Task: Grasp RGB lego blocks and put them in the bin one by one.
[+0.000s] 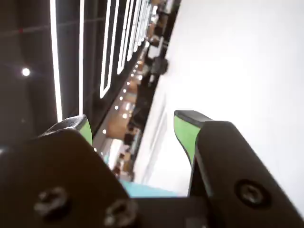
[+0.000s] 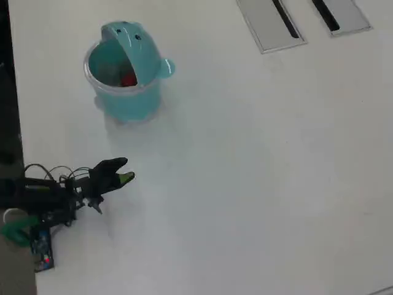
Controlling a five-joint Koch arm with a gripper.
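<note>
The teal whale-shaped bin [image 2: 126,98] stands at the upper left of the white table in the overhead view, its lid tipped back. A red lego block [image 2: 128,78] lies inside it, and no other block shows on the table. My gripper [image 2: 123,176] hovers well below the bin in that view, apart from it, pointing right. In the wrist view the gripper [image 1: 133,118] is open. Its green-padded fingers [image 1: 186,130] stand partly apart with nothing between them. A blurred teal sliver [image 1: 147,190] shows low in the gap.
Two grey slotted plates [image 2: 270,21] [image 2: 341,13] lie at the top right. The table's left edge [image 2: 13,110] runs by the arm's base and cables [image 2: 43,196]. The wrist view looks past the table into a dim room with ceiling lights.
</note>
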